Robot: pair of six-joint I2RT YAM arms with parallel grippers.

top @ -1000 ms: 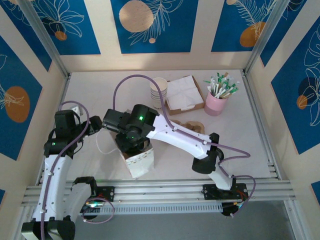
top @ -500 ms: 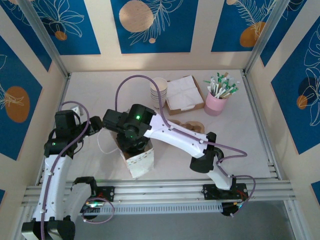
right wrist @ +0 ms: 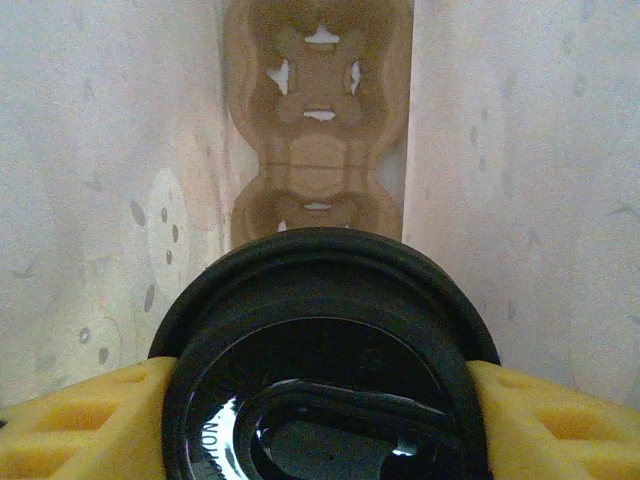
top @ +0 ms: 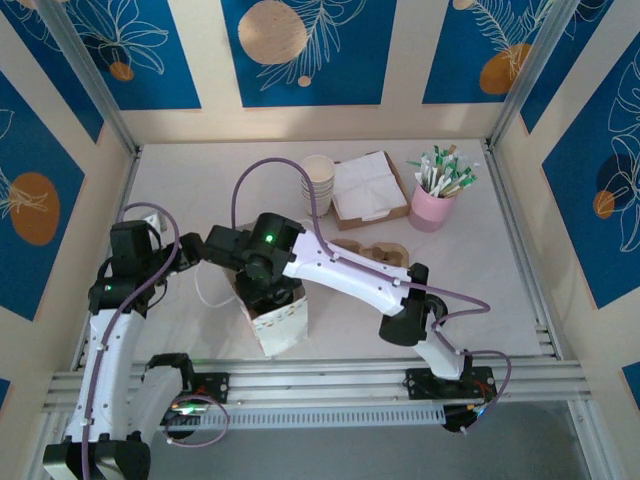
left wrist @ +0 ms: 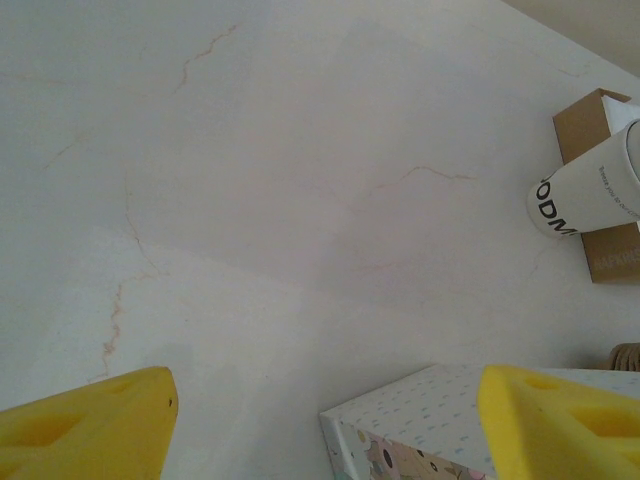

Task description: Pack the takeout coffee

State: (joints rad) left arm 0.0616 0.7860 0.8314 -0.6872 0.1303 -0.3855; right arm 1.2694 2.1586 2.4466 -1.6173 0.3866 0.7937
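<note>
Right gripper [right wrist: 320, 405] is clamped on both sides of a coffee cup [right wrist: 320, 380], just under its black lid [right wrist: 320, 255], inside the paper bag [right wrist: 90, 170]. A cardboard cup carrier [right wrist: 318, 120] lies below. The cup is probably light and crushable, so grip the wall gently below the rim. Left gripper [left wrist: 322, 425], jaws apart, hovers beside the bag.

You're looking at black letters "ODM" on the white cup [left wrist: 588, 195], right edge of the left wrist view. Print on the box [left wrist: 585, 120] and the lid [right wrist: 330, 350] is showing too blurred to read.
</note>
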